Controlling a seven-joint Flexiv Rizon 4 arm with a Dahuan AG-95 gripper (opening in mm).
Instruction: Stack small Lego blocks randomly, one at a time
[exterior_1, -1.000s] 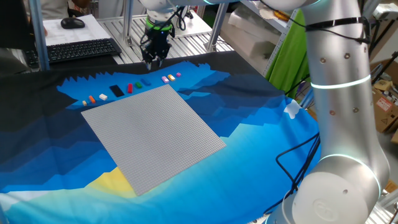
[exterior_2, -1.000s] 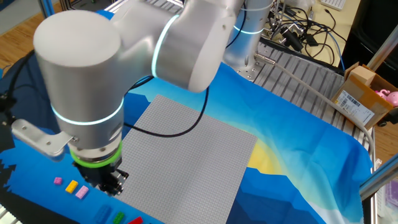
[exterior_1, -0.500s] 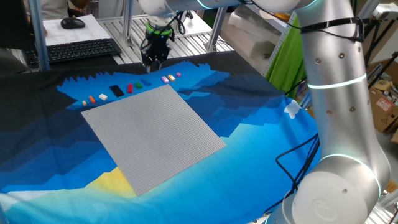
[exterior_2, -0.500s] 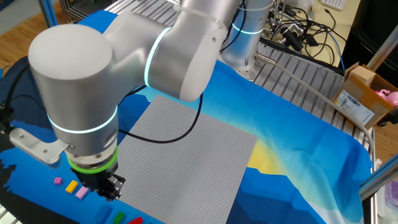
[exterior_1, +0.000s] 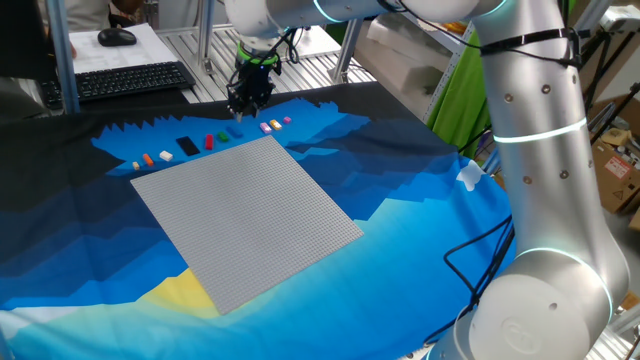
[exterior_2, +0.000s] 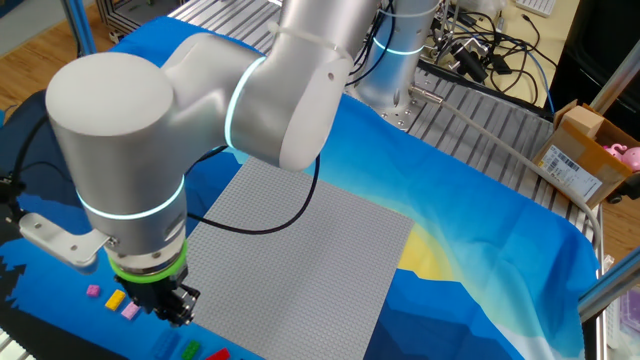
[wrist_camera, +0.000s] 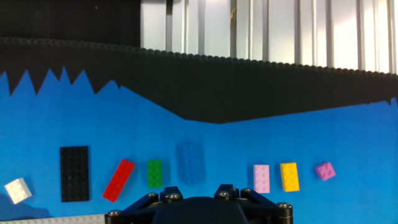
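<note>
Your little bricks sit loose in a row on the blue cloth (wrist_camera: 74, 118): white brick (wrist_camera: 17, 190), red brick (wrist_camera: 118, 180), green brick (wrist_camera: 154, 173), blue brick (wrist_camera: 189, 163), pink brick (wrist_camera: 262, 178), yellow brick (wrist_camera: 289, 176) and purple brick (wrist_camera: 324, 170), plus a black plate (wrist_camera: 74, 173). The gripper (exterior_1: 246, 100) hangs above them; its fingers are spread a little. The grey baseplate (exterior_1: 245, 215) lies just beside the row.

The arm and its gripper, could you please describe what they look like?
The arm is a thick silver-grey tube of rounded joints with glowing cyan rings and a green band near the wrist. A black cable runs along it. The gripper is small, black and two-fingered.
</note>
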